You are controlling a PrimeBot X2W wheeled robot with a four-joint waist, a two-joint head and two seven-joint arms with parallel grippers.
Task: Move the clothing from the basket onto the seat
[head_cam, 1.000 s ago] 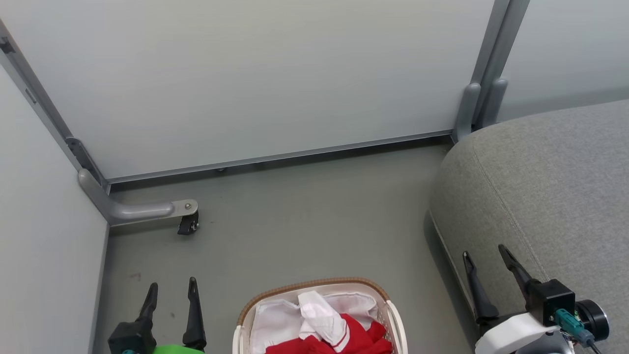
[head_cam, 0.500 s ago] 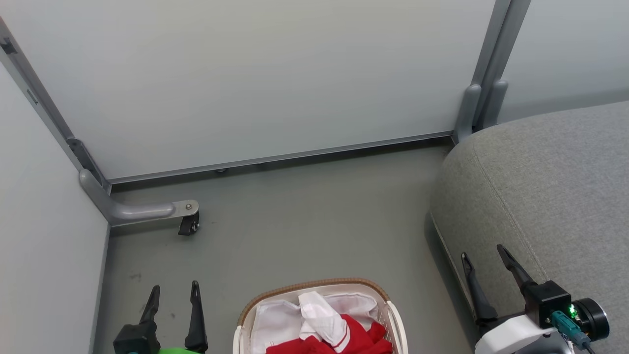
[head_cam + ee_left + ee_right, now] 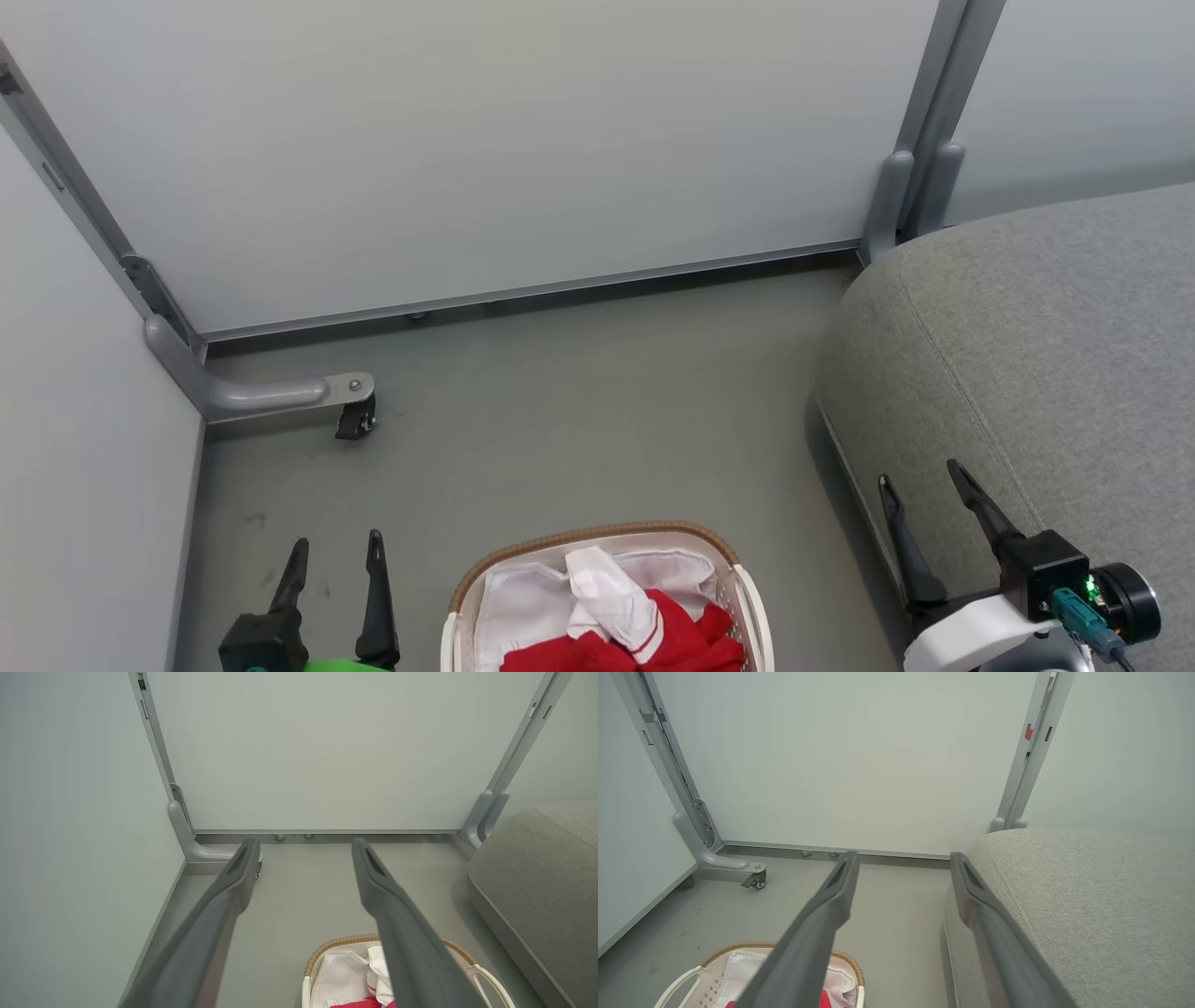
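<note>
Left claw point(image 3: 337, 541) apart | right claw point(image 3: 918, 473) apart | clothing point(image 3: 691, 639) in basket point(image 3: 597, 534) between them

I'm seeing the red-and-white clothing point(image 3: 691, 637) lying crumpled inside the cream basket point(image 3: 597, 535), standing on the floor left of the grey seat point(image 3: 1027, 355).

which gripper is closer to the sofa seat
Right. The right gripper is by the seat's near edge, open; the left gripper is on the far side of the basket from it.
</note>
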